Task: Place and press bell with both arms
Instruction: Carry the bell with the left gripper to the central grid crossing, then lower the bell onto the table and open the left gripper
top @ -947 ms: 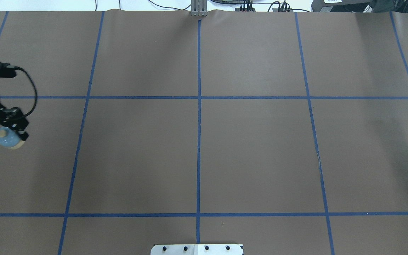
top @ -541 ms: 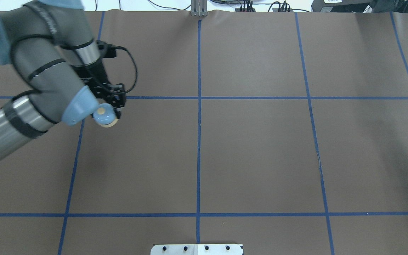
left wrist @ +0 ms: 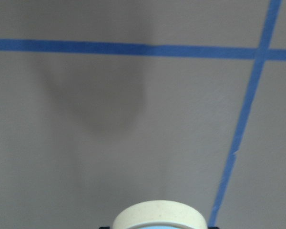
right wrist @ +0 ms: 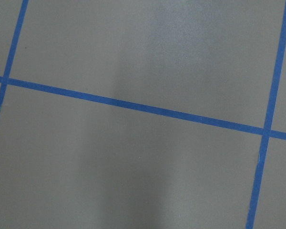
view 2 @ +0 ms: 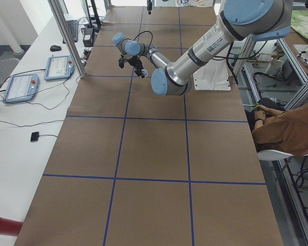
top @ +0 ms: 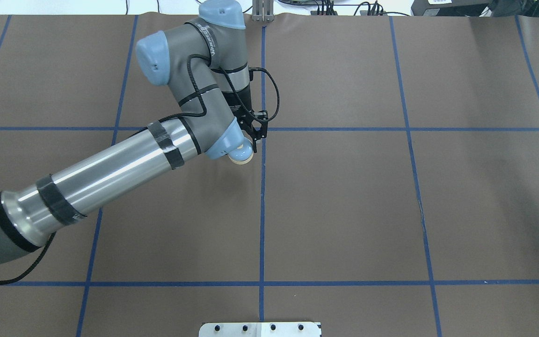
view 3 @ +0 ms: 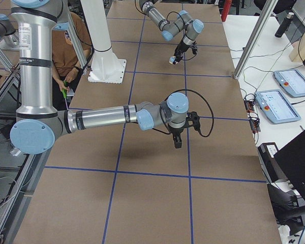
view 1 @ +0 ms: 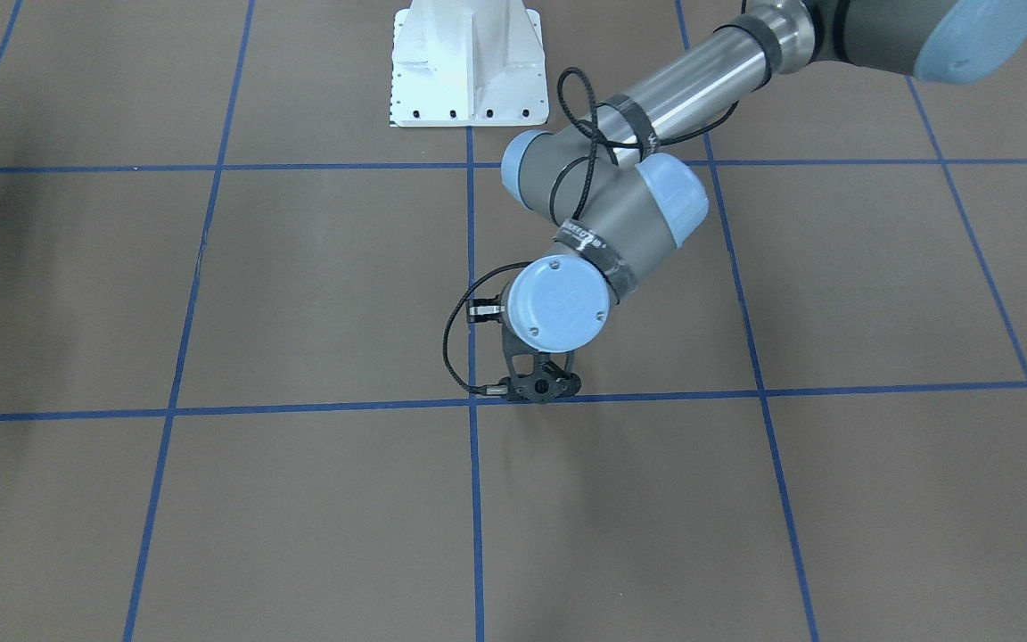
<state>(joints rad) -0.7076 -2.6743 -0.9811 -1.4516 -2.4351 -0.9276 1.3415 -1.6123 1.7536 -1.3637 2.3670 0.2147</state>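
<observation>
The left arm (top: 110, 173) stretches from the robot's left side to the middle of the bench (top: 367, 210), which is covered in brown paper. The left end effector (top: 253, 139) is closed on the bell (top: 243, 152). In the overhead view, the bell's light blue dome and cream base ring show just beside the wrist's light blue joint cap (top: 222, 142). The bell sits just to the robot's left of the centre tape line (top: 262, 210) and on the robot's side of the cross tape line (top: 391, 128), near where the two lines meet. I cannot tell whether its base touches the paper. In the left wrist view the cream ring fills the bottom edge, with a soft shadow on the bench beyond it. In the front-facing view the end joint cap hides the bell. Only black parts of the end effector and a looped black cable (view 1: 453, 343) show there, at the cross tape line.

The right arm (view 3: 101, 117) extends low over the bench in the exterior right view, with the right end effector (view 3: 177, 142) pointing straight down, well apart from the bell. I cannot tell whether it is open or closed. The overhead view shows only a black sliver of it at the right edge, and the right wrist view shows only paper and tape.

The white pedestal (view 1: 469, 62) stands at the robot's edge of the bench. A seated operator (view 2: 287, 133) in a brown shirt is beside it.
</observation>
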